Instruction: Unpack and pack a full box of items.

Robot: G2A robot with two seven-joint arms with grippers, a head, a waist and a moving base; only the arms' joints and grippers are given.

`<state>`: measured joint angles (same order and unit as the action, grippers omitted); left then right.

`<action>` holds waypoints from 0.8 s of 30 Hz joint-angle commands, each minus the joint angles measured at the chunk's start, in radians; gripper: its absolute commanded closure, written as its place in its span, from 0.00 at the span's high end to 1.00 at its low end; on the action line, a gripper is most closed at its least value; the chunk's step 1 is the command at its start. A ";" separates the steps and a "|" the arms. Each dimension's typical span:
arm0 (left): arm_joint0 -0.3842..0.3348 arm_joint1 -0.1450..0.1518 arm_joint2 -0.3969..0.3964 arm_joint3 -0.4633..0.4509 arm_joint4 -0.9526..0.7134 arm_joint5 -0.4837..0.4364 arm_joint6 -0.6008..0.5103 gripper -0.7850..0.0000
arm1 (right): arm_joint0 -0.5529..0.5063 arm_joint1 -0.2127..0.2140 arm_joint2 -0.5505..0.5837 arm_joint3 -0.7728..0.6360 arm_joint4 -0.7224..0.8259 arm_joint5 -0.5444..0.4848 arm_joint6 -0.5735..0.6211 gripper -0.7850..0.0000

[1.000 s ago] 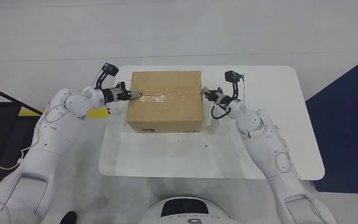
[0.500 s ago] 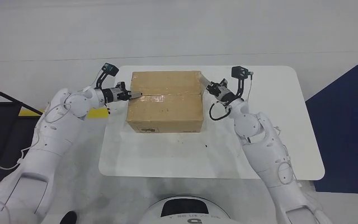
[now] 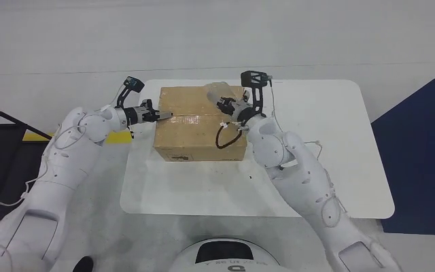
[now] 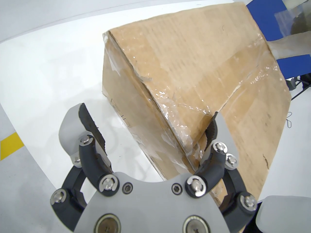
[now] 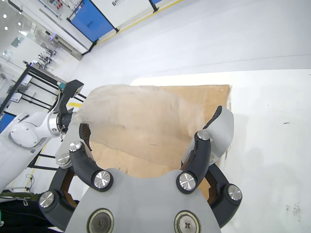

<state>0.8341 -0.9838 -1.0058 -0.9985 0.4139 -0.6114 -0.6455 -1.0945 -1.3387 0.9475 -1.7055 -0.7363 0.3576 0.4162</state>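
Table (image 3: 326, 170) ends just behind box (image 3: 200, 129), left hand (image 3: 163, 114) touching its edge

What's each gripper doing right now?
Left gripper: open, astride the box's taped edge.
Right gripper: open above the box, peeled tape just ahead; whether it sticks cannot be told.

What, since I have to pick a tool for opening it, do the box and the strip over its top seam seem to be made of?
The box looks like brown corrugated cardboard, matte: faint fluting lines and a frayed edge show. The seam strip looks like clear plastic packing tape, glossy: it glints and wrinkles over the corner.
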 commanded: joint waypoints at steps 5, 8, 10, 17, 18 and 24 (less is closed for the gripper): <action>0.000 0.000 0.000 0.000 0.000 0.000 0.000 1.00 | 0.164 -0.064 -0.182 0.108 0.015 0.086 0.038 1.00; 0.000 0.000 0.000 0.000 0.000 0.000 0.000 1.00 | 0.228 -0.099 -0.249 0.154 0.035 0.110 0.044 1.00; 0.000 0.000 0.000 0.000 0.000 0.000 0.000 1.00 | 0.267 -0.121 -0.284 0.183 0.047 0.115 0.048 1.00; 0.000 0.000 0.000 0.000 0.000 0.000 0.000 1.00 | 0.265 -0.136 -0.223 0.111 0.120 0.066 0.012 1.00; 0.000 0.000 0.000 0.000 0.000 0.000 0.000 1.00 | 0.239 -0.128 -0.191 0.075 0.121 0.058 0.009 1.00; 0.000 0.000 0.000 0.000 0.000 0.000 0.000 1.00 | 0.020 -0.069 0.056 -0.155 0.187 -0.063 0.044 1.00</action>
<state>0.8341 -0.9838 -1.0058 -0.9985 0.4139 -0.6114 -0.6455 -1.0552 -1.4110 0.9789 -1.8452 -0.5536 0.3034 0.4552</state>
